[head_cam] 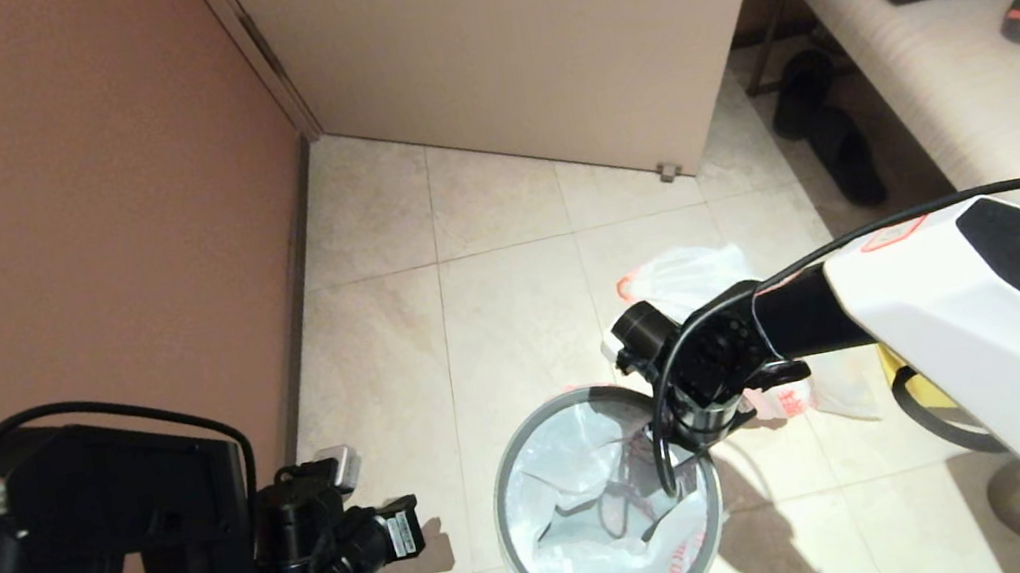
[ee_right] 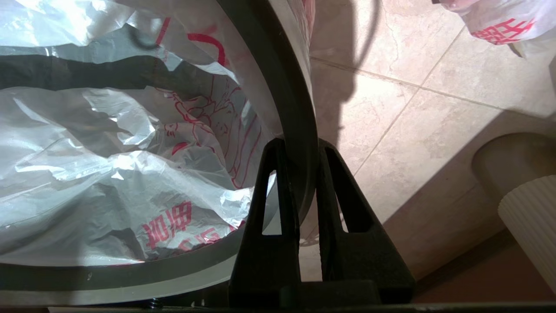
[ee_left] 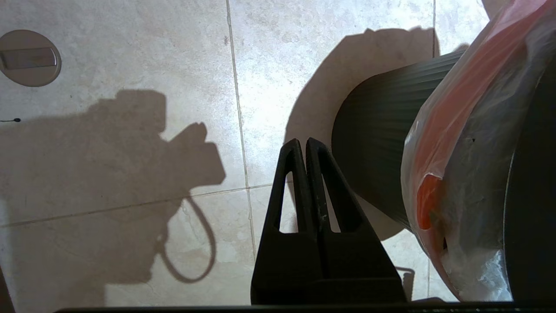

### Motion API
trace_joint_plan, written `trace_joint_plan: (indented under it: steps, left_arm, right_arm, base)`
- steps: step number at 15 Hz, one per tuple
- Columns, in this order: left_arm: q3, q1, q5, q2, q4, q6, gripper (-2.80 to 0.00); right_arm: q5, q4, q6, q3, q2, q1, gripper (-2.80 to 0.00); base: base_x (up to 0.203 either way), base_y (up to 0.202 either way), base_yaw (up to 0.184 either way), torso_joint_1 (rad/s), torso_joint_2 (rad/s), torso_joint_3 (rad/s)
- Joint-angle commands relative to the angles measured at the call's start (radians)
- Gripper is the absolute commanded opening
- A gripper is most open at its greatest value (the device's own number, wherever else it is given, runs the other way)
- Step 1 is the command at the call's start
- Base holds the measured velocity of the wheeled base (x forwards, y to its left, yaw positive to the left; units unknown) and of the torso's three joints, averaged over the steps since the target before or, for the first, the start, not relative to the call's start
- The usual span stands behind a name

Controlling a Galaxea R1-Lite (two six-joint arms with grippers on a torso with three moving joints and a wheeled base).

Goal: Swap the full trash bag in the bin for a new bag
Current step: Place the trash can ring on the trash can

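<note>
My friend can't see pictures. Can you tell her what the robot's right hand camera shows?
The right gripper is shut on the grey hoop at the bin's rim. Inside it, the new bag, crinkly white with a red cartoon drawing, lines the bin. Outside lies tiled floor, with a corner of another printed bag at the edge.

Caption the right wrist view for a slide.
Right gripper jaws clamp the bin's grey hoop, with the new bag lining the bin.
</note>
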Motion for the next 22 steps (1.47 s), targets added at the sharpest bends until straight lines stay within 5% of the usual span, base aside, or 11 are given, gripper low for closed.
trace_joint_plan:
  steps: [1,9,13,16,17,20,22]
  left_arm:
    - [0.000,0.000,0.000,0.002,-0.047,-0.002,-2.80]
    - [0.029,-0.005,-0.031,-0.028,-0.045,0.000,-2.80]
    - [0.136,0.006,-0.273,-0.146,-0.046,-0.022,-2.80]
    - [0.185,0.021,-0.384,-0.225,-0.046,-0.050,-2.80]
    - [0.203,0.027,-0.481,-0.254,-0.046,-0.071,-2.80]
    - [0.162,0.061,-0.722,-0.199,-0.047,-0.085,-2.80]
    - [0.126,0.059,-0.804,-0.134,-0.046,-0.081,-2.80]
  right_arm:
    - [-0.003,-0.009,0.000,-0.012,0.050,-0.006,-2.80]
    - [-0.003,-0.035,-0.022,-0.047,0.095,-0.025,-2.80]
    - [-0.003,-0.035,-0.024,-0.068,0.100,-0.017,-2.80]
    - [-0.001,-0.034,-0.037,-0.083,0.106,-0.011,-2.80]
    - [-0.003,-0.034,-0.037,-0.083,0.107,-0.011,-2.80]
    - [-0.001,-0.036,-0.034,-0.109,0.132,-0.009,-2.80]
    - [-0.001,-0.032,-0.033,-0.113,0.128,-0.003,-2.80]
  base:
    - [0.000,0.000,0.000,0.000,0.00,0.000]
    - [0.000,0.000,0.000,0.000,0.00,0.000]
    - [0.000,0.000,0.000,0.000,0.00,0.000]
    - [0.000,0.000,0.000,0.000,0.00,0.000]
    - [0.000,0.000,0.000,0.000,0.00,0.000]
    - [0.000,0.000,0.000,0.000,0.00,0.000]
    - [0.000,0.000,0.000,0.000,0.00,0.000]
